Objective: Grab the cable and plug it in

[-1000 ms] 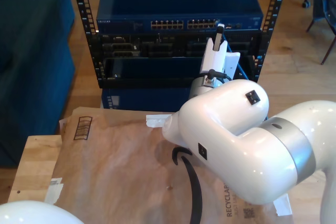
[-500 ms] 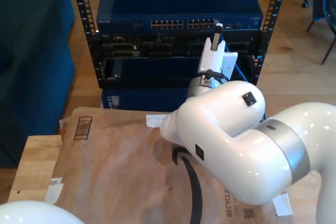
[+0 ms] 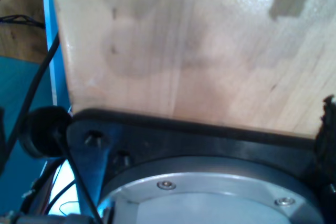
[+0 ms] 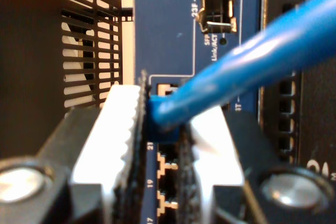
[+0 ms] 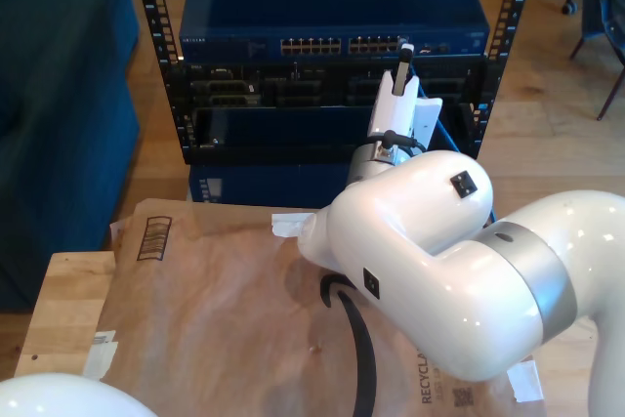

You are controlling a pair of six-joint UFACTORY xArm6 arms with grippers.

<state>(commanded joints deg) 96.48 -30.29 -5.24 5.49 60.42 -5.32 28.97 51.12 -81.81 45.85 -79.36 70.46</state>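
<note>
My second gripper [image 4: 160,109] is shut on the bright-blue cable [image 4: 252,59], with the cable's end pinched between its white ridged pads [image 4: 126,124]. The cable runs away from the jaws at a slant. I cannot make out the plug between the pads. Just beyond the fingertips is the blue switch [image 4: 168,24] with its row of numbered ports [image 4: 167,182]. In the exterior view, my second gripper [image 5: 402,61] stands at the right end of the switch's port row [image 5: 342,45]. The cable [image 5: 450,136] hangs down behind it.
The switch [image 5: 332,2] sits at the top of a black rack [image 5: 166,75] above other black units. Brown paper [image 5: 225,310] covers the wooden table, and a black curved logo is printed on it. A white arm part [image 5: 49,399] shows at the exterior view's bottom left.
My second gripper moved slightly up and toward the switch's ports with the cable one second ago. Over the last half second it has stayed still.
</note>
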